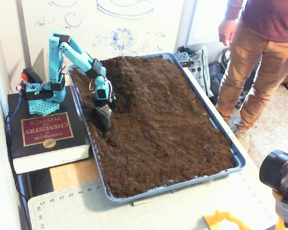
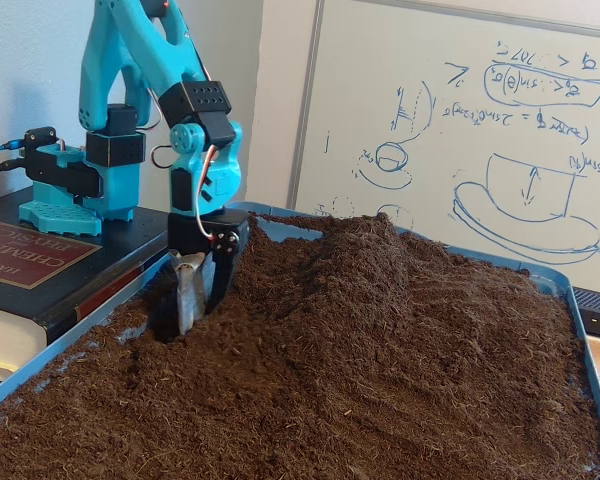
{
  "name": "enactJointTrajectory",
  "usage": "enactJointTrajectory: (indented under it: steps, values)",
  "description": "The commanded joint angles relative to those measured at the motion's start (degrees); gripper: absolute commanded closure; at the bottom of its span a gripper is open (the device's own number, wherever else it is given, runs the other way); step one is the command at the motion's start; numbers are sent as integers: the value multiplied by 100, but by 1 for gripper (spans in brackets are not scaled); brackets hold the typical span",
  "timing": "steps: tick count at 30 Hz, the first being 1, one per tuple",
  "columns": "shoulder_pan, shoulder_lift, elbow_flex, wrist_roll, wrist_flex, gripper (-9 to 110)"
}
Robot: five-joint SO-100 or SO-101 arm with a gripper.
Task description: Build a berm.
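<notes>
Gripper [image 2: 192,322] of the turquoise plastic arm [image 1: 72,50] pointing down, tips sunk in the loose dark brown soil near the tray's left edge in the higher fixed view [image 1: 103,125]. Metal scoop-like finger [image 2: 188,292] and black finger close together side by side; cannot tell whether fully pressed together, because tips are buried.

Largest first: wide blue plastic tray [image 1: 237,160] on the worktop, filled with flat brown soil bed [image 1: 168,139]. Next, raised rounded ridge of crumbly soil, the berm [image 1: 129,79], in the far part of the tray near the whiteboard [image 2: 460,130]; in the lower view seen behind and right of the gripper [image 2: 370,262], just beside it. Long axis of the berm hard to fix; seems to run from the far edge toward the tray's middle. Then thick black book [image 1: 45,136] under the arm's base.

Judgement: coming move probably a push of soil away from the tray's edge, toward the foot of the berm.
</notes>
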Motion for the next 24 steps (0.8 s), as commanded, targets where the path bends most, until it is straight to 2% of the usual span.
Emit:
enactJointTrajectory:
  steps: [1,19,24]
  values:
    - [-141,202,-1187,53,-308,101]
    - [-281,35,-1793,70,-308,101]
    - [-316,-448,-2285,554,-308,101]
